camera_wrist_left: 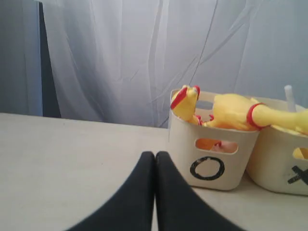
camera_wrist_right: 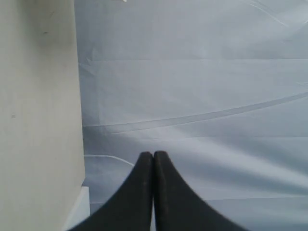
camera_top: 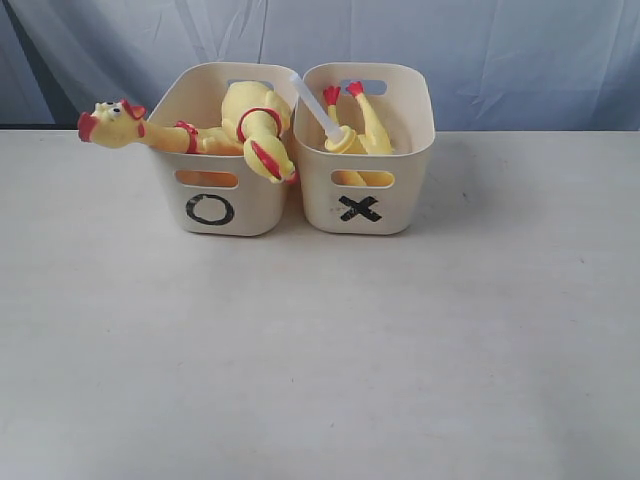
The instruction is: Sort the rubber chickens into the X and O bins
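Two cream tubs stand side by side at the back of the table. The O bin (camera_top: 222, 205) holds two yellow rubber chickens: one chicken (camera_top: 140, 128) has its head and neck hanging over the left rim, the other chicken (camera_top: 262, 130) lies curled on top. The X bin (camera_top: 365, 205) holds a third chicken (camera_top: 362, 130), feet up, with a white tube (camera_top: 315, 105). Neither arm shows in the exterior view. My left gripper (camera_wrist_left: 155, 155) is shut and empty, high over the table short of the O bin (camera_wrist_left: 211, 161). My right gripper (camera_wrist_right: 153, 155) is shut and empty, facing a pale cloth.
A pale blue-white curtain (camera_top: 480, 50) hangs behind the table (camera_top: 320, 350). The right wrist view shows the table edge (camera_wrist_right: 38, 120) on one side and the cloth backdrop (camera_wrist_right: 202, 86) beyond it.
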Controlling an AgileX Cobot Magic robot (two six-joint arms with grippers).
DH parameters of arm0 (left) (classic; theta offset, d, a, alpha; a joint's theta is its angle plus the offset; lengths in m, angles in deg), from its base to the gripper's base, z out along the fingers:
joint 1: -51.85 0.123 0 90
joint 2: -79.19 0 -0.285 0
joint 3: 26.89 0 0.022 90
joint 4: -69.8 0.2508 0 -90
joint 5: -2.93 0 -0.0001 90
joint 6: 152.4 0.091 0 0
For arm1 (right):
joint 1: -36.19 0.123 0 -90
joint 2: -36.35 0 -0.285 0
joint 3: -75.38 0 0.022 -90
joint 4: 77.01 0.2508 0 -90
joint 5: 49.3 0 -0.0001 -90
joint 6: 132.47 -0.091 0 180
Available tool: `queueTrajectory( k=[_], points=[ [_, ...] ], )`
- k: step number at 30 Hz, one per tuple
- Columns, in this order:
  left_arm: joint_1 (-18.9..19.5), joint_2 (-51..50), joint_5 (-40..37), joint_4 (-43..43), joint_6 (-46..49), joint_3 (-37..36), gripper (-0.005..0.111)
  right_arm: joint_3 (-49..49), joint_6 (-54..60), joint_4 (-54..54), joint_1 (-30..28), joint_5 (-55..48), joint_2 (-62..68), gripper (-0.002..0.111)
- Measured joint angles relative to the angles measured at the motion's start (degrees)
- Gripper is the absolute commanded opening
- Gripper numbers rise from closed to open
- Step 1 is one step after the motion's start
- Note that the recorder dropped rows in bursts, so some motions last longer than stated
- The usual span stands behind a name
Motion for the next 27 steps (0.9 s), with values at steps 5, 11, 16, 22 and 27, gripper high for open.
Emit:
queueTrajectory(
  k=[5,11,16,22,27],
  points=[
    [1.42,0.0,-0.36,0.0,0.0,-3.78,0.0,0.0,0.0,0.0,0.0,1.39,0.0,-0.001],
    [5.8,0.0,-0.95,0.65,0.0,-3.89,0.0,0.0,0.0,0.0,1.58,1.49,0.0,-0.001],
    [7.76,0.0,-0.95,2.12,0.0,-3.89,0.0,0.0,0.0,0.0,3.13,1.49,0.0,-0.001],
    [8.01,0.0,-0.95,2.77,0.0,-3.89,0.0,0.0,0.0,4.12,3.13,1.59,0.0,-0.001],
    [8.01,0.0,-0.95,2.77,0.0,-3.89,0.0,0.0,0.0,7.98,3.13,1.59,0.0,-0.001]
  ],
)
